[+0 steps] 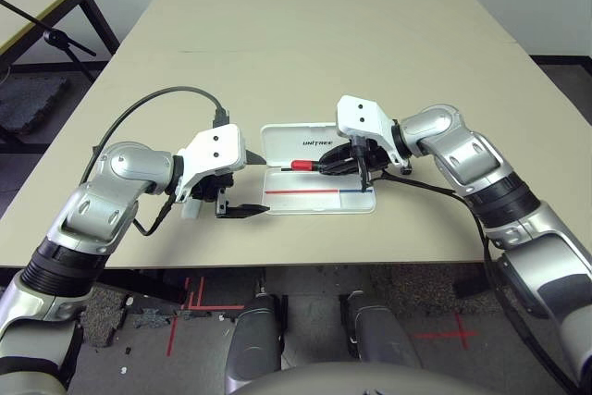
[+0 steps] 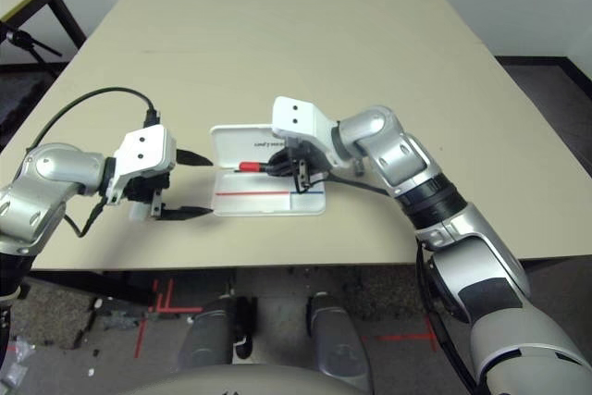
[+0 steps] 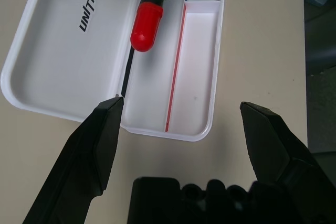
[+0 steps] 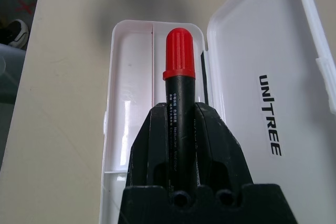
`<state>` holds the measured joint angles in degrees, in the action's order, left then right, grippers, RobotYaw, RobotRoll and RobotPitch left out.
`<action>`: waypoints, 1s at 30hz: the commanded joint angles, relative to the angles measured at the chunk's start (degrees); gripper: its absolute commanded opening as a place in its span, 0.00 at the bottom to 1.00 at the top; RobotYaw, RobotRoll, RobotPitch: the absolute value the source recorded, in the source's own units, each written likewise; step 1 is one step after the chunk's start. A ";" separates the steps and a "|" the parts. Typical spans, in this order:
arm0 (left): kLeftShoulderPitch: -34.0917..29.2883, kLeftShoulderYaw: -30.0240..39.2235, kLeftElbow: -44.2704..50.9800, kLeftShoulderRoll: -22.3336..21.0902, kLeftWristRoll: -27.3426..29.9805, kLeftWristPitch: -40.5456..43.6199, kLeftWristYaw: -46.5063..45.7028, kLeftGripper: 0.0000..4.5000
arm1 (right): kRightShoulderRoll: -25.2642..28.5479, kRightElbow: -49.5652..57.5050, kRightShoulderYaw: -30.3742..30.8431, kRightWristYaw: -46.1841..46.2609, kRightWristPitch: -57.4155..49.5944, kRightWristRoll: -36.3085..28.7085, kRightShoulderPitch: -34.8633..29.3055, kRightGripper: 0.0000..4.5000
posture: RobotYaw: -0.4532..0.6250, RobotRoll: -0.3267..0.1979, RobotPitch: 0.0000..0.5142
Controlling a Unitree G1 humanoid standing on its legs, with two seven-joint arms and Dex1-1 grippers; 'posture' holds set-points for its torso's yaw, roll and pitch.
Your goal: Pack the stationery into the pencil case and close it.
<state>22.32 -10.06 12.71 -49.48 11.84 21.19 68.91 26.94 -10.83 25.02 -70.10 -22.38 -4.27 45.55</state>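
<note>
Right claw [image 4: 181, 145] pinching marker [image 4: 180, 56] by its black barrel, above open pencil case [image 4: 128, 23]; left claw [image 3: 181, 108] spread wide, beside case end. Marker probably light, stiff, slick, not fragile; mid-barrel hold looks right. Case likely rigid plastic, maybe slippery: take lid rim.

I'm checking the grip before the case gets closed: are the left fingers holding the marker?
No, the left fingers stand apart with nothing between them, while the right fingers grip the marker.
</note>
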 commanded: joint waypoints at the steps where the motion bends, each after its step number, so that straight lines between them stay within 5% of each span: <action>1: -0.33 0.34 1.12 -0.48 0.19 0.27 -0.17 1.00 | -0.79 -2.33 1.09 0.74 2.04 1.97 -0.21 0.11 | 0.37 0.62 0.15; 12: -0.51 0.30 0.48 -0.58 0.17 -0.35 0.14 1.00 | -4.04 -6.33 0.56 2.29 7.01 3.93 -0.80 0.11 | 0.37 0.62 0.15; 23: -1.12 0.78 0.65 -0.95 0.59 -0.38 -0.05 1.00 | 1.04 2.04 -8.55 -2.18 -1.65 -6.04 -2.11 1.00 | 0.38 0.62 0.15; 30: -2.81 2.07 2.01 -1.85 1.28 1.39 -0.59 1.00 | 18.17 12.98 -17.62 -10.69 -13.43 -16.77 -10.93 1.00 | 0.38 0.62 0.15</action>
<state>20.28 -8.96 13.37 -50.63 12.40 21.85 68.54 42.83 -0.52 9.77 -78.26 -32.57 -17.85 36.26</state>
